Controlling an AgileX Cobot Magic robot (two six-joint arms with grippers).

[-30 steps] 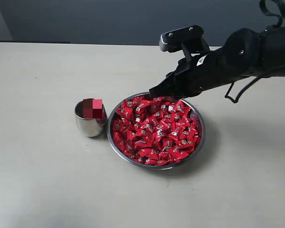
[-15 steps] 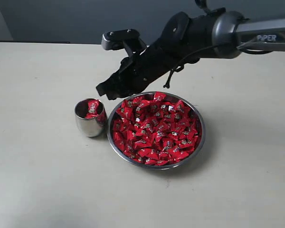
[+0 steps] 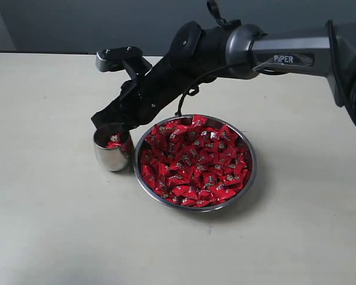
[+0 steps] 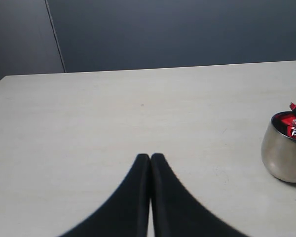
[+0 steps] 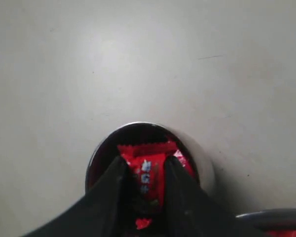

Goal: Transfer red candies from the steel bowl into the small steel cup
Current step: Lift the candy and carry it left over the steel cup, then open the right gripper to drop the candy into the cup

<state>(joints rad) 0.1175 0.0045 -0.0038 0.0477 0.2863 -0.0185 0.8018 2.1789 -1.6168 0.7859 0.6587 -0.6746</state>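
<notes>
Hovering over the small steel cup [image 3: 111, 157], exterior view: right jaws, reached across from the right arm [image 3: 273, 53]. Cup: one, mid-counter, just beside the steel bowl [image 3: 196, 208] on the side toward the counter's left edge. Bowl: one. Red candies [image 3: 193, 160]: heaped, too many to count.

Left wrist view: left jaws pressed together, empty, over the bare counter [image 4: 89, 113]; cup [image 4: 282, 157] well apart.

Right wrist view: right jaws part-closed on one held candy [image 5: 148, 174], long axis along the jaws, cup mouth [image 5: 138, 125] directly below. At least one more wrapper inside. Likely next: release straight down.
</notes>
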